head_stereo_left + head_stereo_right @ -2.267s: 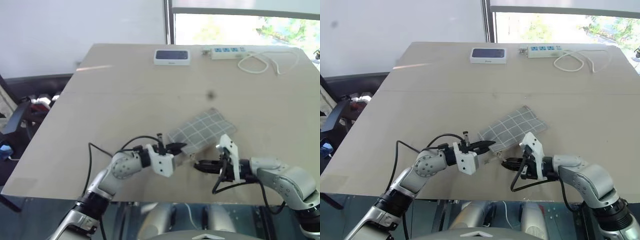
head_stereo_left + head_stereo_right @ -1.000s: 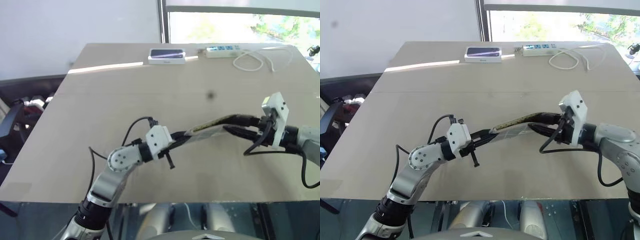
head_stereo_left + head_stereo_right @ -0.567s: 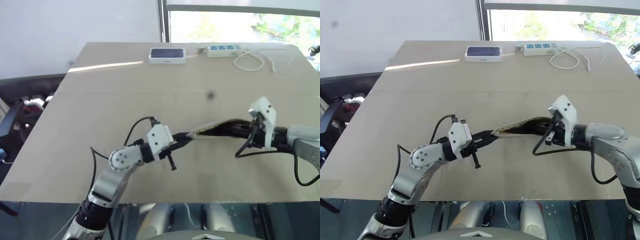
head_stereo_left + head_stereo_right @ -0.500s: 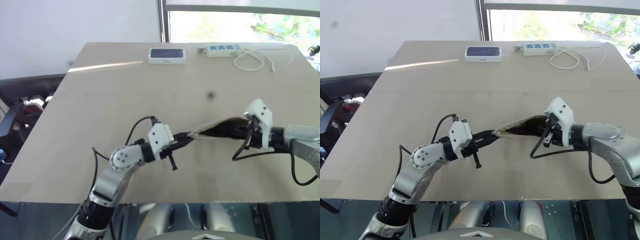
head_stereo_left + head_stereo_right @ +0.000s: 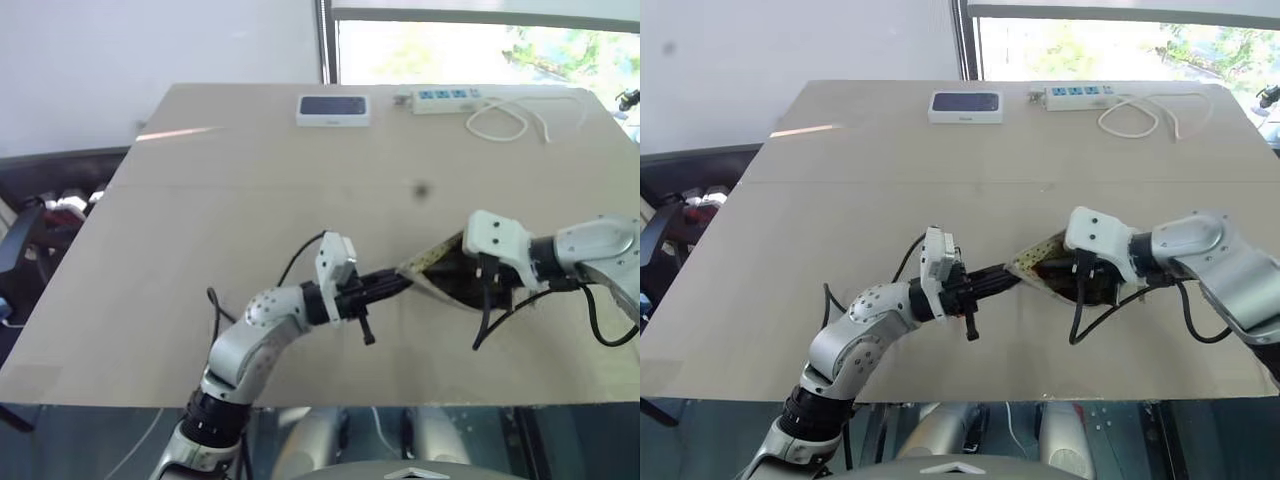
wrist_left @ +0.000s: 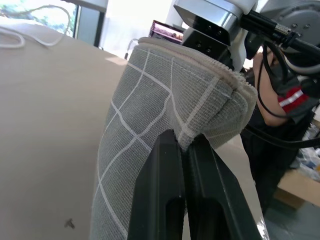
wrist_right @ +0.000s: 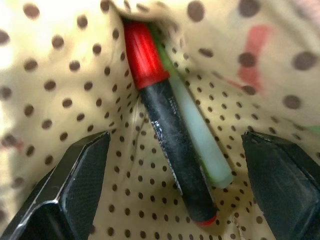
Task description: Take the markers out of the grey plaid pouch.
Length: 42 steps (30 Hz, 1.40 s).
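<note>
1. Presently, the grey plaid pouch (image 6: 150,130) is held above the desk (image 5: 250,200), between the two pincers.
2. One end of the pouch is pinched by the left pincer (image 6: 184,150), whose fingers are pressed together on the fabric fold.
3. The right pincer (image 7: 175,195) is pushed into the pouch's open mouth, its fingers (image 7: 75,190) spread wide against the dotted yellowish lining.
4. Between those spread fingers, inside the pouch, the markers (image 7: 165,130) are seen: a dark one with red ends, and a pale green one just beside it, touching.
5. Far beyond both pincers, a white box (image 5: 333,110) and a power strip (image 5: 455,98) lie on the desk.
</note>
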### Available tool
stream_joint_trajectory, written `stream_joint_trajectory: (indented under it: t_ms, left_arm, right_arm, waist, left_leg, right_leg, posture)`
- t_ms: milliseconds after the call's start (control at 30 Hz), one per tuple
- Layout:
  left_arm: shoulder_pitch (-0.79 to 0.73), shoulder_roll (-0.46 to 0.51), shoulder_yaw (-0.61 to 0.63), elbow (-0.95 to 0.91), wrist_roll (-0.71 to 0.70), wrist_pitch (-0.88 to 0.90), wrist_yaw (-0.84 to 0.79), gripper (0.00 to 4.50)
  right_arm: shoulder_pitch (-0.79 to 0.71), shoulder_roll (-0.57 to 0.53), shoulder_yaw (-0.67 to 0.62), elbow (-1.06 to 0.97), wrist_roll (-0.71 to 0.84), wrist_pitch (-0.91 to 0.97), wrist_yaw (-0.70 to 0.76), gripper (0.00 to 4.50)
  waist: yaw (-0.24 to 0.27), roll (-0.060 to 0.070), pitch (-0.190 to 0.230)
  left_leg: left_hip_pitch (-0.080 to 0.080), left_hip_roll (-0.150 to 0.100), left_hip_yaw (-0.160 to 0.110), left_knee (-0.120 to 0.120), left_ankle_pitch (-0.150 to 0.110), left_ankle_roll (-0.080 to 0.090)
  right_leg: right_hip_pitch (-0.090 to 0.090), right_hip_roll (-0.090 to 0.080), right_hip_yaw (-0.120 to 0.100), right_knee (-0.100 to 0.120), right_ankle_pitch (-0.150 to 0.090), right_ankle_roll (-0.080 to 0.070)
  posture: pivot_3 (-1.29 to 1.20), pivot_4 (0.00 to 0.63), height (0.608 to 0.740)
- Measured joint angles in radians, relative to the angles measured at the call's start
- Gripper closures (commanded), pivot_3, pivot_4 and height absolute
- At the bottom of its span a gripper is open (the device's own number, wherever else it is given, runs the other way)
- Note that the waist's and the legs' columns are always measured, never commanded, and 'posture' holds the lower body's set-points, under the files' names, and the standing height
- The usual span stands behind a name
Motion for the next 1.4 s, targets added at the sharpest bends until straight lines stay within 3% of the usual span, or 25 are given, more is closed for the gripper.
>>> stream_joint_trajectory:
  t_ms: [100, 267, 533, 1000, 1400]
  left_arm:
    - [0.015, 0.006, -0.02, 0.03, 0.011, 0.0, -0.022, 4.5]
    - [0.016, 0.003, -0.033, 0.084, 0.035, -0.008, -0.035, 4.5]
    - [0.014, -0.001, -0.029, 0.085, 0.05, -0.018, -0.034, 4.5]
    - [0.011, -0.002, -0.019, 0.098, 0.059, -0.044, -0.04, 4.5]
    - [0.008, -0.011, -0.017, 0.1, 0.059, -0.077, -0.058, 4.5]
  right_arm:
    - [-0.001, 0.037, 0.072, 0.02, -0.063, -0.02, 0.003, 0.1]
    - [-0.047, 0.13, 0.217, 0.192, -0.273, -0.21, -0.011, 0.1]
    - [-0.021, 0.131, 0.194, 0.21, -0.316, -0.268, 0.048, 3.61]
    - [0.067, 0.106, 0.007, 0.073, -0.221, -0.121, 0.064, 3.61]
    - [0.175, 0.067, -0.159, 0.018, -0.158, -0.328, 0.112, 3.61]
  waist:
    - [0.0, 0.0, 0.0]
    - [0.0, -0.001, 0.0]
    - [0.002, -0.003, -0.002]
    - [0.001, -0.003, -0.001]
    - [0.002, -0.003, -0.001]
  left_leg:
    - [0.0, 0.0, 0.0, 0.0, 0.0, 0.0]
    - [0.001, 0.0, 0.0, 0.003, 0.001, -0.001]
    - [0.007, 0.0, 0.0, 0.004, 0.001, -0.001]
    - [-0.002, 0.0, 0.0, 0.004, 0.001, -0.001]
    - [-0.002, 0.0, 0.0, 0.004, 0.001, -0.001]
  right_leg:
    - [0.0, 0.0, 0.0, 0.0, 0.0, 0.0]
    - [0.0, 0.0, 0.001, 0.003, 0.0, 0.0]
    - [0.006, 0.0, 0.001, 0.004, 0.0, 0.0]
    - [-0.002, 0.0, 0.001, 0.004, 0.0, 0.0]
    - [-0.002, 0.0, 0.0, 0.004, 0.0, 0.0]
  posture:
    - [0.0, 0.15, 0.738]
    - [0.0, 0.15, 0.738]
    - [0.0, 0.15, 0.738]
    - [0.0, 0.15, 0.738]
    - [0.0, 0.15, 0.738]
